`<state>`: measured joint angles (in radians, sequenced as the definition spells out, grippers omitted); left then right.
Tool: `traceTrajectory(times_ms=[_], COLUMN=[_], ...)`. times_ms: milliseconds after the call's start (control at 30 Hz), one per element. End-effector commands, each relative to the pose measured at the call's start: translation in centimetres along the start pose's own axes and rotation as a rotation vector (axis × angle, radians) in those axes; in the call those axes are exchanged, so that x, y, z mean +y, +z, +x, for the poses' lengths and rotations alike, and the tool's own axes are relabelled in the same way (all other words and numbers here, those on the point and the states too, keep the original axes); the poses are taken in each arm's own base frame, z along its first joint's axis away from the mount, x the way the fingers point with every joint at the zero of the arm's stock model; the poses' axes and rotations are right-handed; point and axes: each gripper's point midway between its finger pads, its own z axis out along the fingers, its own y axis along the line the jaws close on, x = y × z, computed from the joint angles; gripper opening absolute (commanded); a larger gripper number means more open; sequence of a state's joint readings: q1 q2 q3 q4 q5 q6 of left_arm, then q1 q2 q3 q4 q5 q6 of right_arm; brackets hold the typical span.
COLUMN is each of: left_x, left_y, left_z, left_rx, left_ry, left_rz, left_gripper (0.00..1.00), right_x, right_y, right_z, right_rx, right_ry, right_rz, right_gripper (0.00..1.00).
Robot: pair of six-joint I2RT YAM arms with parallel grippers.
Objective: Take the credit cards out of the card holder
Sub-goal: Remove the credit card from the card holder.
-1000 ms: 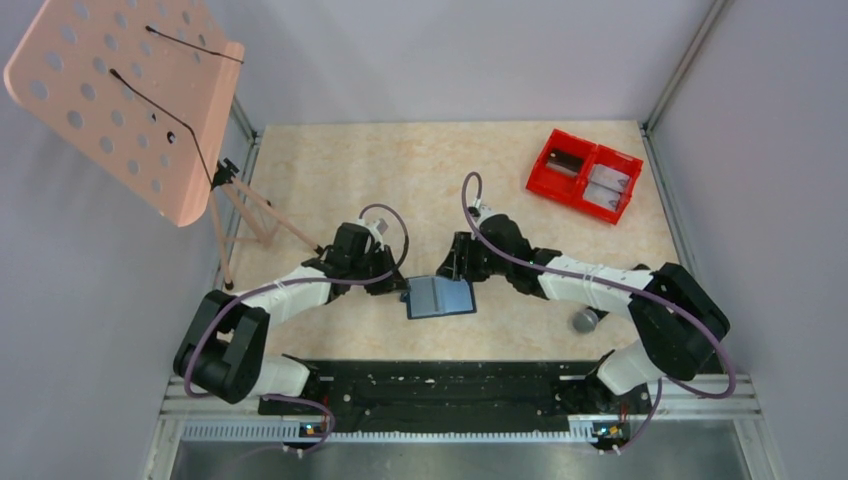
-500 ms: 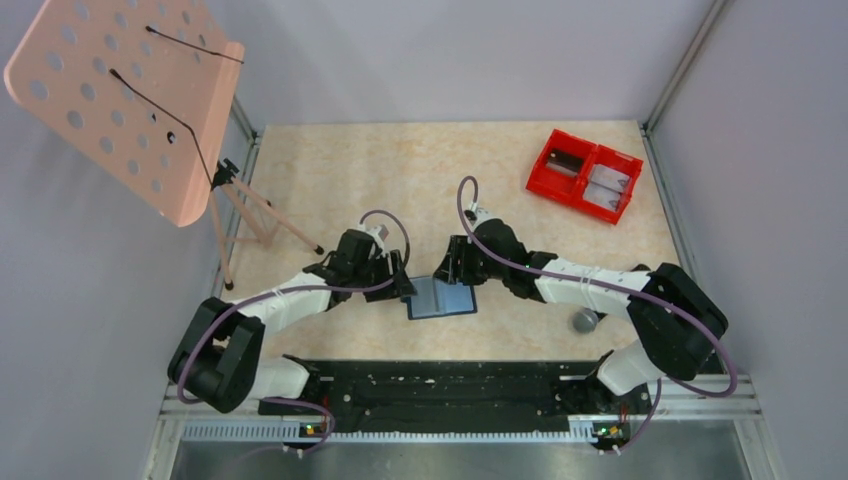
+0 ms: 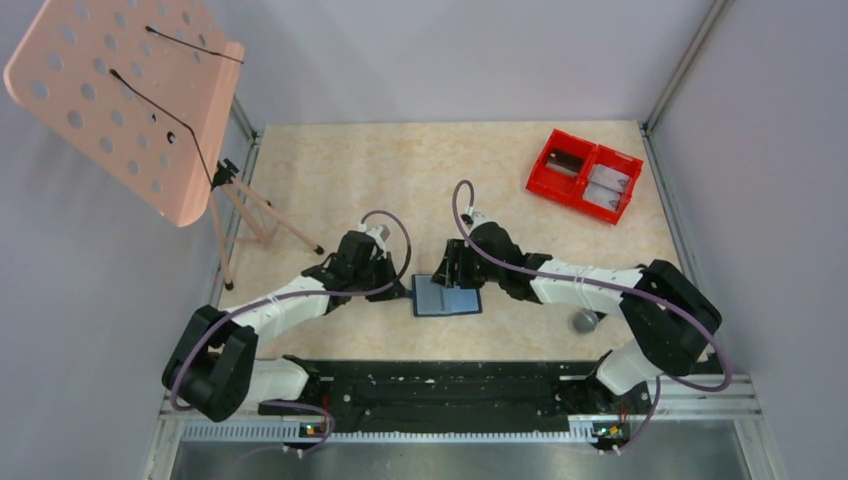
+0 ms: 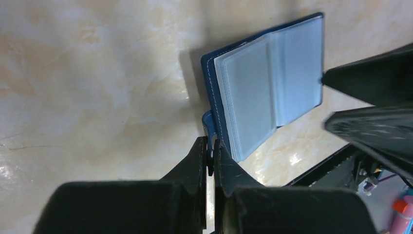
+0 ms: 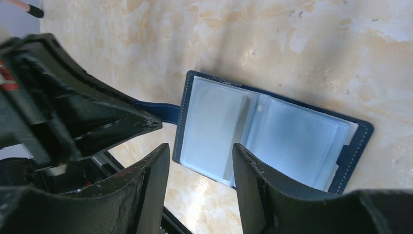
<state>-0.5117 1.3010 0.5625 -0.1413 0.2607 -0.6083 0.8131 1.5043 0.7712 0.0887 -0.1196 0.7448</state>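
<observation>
Presently the open navy-blue bifold card holder [image 3: 446, 297] lies flat on the marbled bench [image 3: 400, 180], long axis left-right. Right end effector [image 5: 199, 148] hovers directly above it, half open, empty; left end effector [image 4: 210, 155], closed, meets its strap tab [image 4: 208, 124].

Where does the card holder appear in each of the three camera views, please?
Top external: card holder, open, just below the middle of the table.
Left wrist: card holder, upper centre-right, pockets up.
Right wrist: card holder, centre, open flat.
Shared landmark: the blue strap on its edge, plain in both wrist views, just a small tab from the top.
</observation>
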Motion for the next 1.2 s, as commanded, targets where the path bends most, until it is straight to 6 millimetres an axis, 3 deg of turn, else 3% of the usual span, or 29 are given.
traceTrajectory(times_ms=[0, 200, 633, 1167], left_x=[-3.9, -5.5, -5.8, -5.3], left_y=[-1.9, -2.9, -3.1, -3.1], left_z=[-2.1, -2.5, -2.3, -2.5], left_rx=[-0.099, -0.137, -0.135, -0.139], left_ry=[0.015, 0.003, 0.001, 0.017], left_rz=[0.173, 0.258, 0.274, 0.243], left_gripper=[0.0, 0.0, 0.0, 0.0], right_x=[1.0, 1.1, 2.4, 0.1], right_y=[0.8, 1.6, 2.1, 2.0], right_z=[0.2, 1.1, 1.7, 1.9], right_rx=[-0.002, 0.031, 0.05, 0.047], right_ry=[-0.016, -0.027, -0.019, -0.042], right_rz=[-0.005, 0.002, -0.047, 0.073], right_gripper=[0.52, 0.53, 0.55, 0.45])
